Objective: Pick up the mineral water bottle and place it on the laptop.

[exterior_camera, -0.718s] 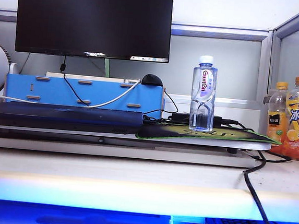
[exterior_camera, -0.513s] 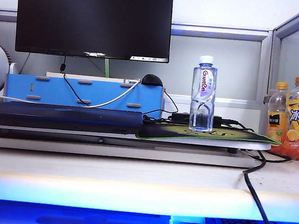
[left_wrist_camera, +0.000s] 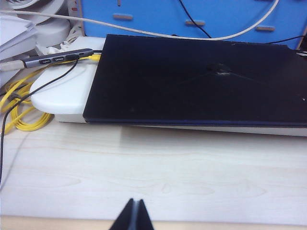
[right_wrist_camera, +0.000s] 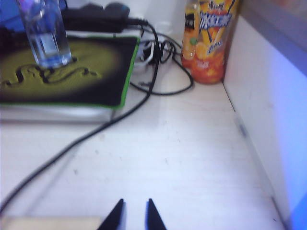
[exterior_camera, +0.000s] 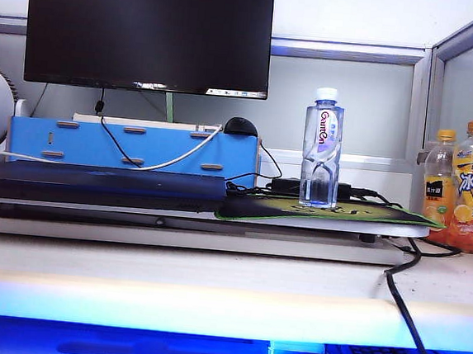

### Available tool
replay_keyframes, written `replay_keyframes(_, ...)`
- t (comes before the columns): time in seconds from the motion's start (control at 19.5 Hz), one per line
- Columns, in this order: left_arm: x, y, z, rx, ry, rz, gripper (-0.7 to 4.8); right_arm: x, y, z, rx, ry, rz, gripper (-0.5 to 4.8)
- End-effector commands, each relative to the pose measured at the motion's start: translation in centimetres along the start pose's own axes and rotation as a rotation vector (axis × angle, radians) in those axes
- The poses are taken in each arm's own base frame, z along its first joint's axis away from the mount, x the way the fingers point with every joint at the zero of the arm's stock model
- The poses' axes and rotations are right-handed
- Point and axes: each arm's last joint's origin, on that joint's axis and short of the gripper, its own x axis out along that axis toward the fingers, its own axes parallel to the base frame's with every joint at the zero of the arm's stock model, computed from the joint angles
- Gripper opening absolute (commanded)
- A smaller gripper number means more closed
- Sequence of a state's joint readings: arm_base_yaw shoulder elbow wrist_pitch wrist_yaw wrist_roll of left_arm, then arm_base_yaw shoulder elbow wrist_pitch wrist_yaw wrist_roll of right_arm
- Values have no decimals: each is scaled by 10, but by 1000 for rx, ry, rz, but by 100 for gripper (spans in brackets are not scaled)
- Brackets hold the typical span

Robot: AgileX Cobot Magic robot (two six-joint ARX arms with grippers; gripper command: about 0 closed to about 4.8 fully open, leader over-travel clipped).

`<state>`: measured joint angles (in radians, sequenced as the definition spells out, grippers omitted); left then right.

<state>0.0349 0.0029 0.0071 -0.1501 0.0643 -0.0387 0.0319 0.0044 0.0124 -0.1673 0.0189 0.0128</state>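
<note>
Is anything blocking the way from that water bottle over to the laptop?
Nothing visible does. The mineral water bottle stands upright on the mouse pad, right beside the laptop, whose lid lies bare. Both tools, left and right, hover over the near desk.

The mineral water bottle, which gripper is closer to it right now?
Right. The right gripper sits low over the desk facing the mineral water bottle on the mouse pad; the left gripper faces the laptop instead.

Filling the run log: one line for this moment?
mineral water bottle: upright on mouse pad | laptop: bare | left end effector: shut | right end effector: slightly open, empty
</note>
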Motion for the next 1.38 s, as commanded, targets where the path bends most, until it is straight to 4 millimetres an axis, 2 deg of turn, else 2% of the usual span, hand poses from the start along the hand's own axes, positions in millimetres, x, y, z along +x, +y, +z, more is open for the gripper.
replay_keyframes(0.05,0,0,0,1,0,-3,-2,-4,1,27,281,-269,54,72)
replay_keyframes(0.15,0,0,0,1,0,-3,-2,-12,2,47,368,-465,153,72)
replay_keyframes(0.21,0,0,0,1,0,-3,-2,-17,3,57,400,-499,184,72)
replay_keyframes(0.41,0,0,0,1,0,-3,-2,-25,5,89,447,-446,260,72)
replay_keyframes(0.56,0,0,0,1,0,-3,-2,-12,11,119,411,-299,415,72)
replay_keyframes(0.67,0,0,0,1,0,-3,-2,6,17,142,383,-182,565,72)
replay_keyframes(0.77,0,0,0,1,0,-3,-2,23,21,156,421,-63,720,72)
replay_keyframes(0.92,0,0,0,1,0,-3,-2,45,26,154,519,116,904,72)
replay_keyframes(1.08,0,0,0,1,0,-3,-2,51,27,142,546,236,917,72)
replay_keyframes(1.13,0,0,0,1,0,-3,-2,50,27,141,501,224,934,107)
replay_keyframes(1.18,0,0,0,1,0,-3,-2,50,27,141,431,186,932,436)
replay_keyframes(1.23,0,0,0,1,0,-3,-2,51,27,142,383,155,916,479)
replay_keyframes(1.38,0,0,0,1,0,-3,-2,54,25,143,277,76,785,479)
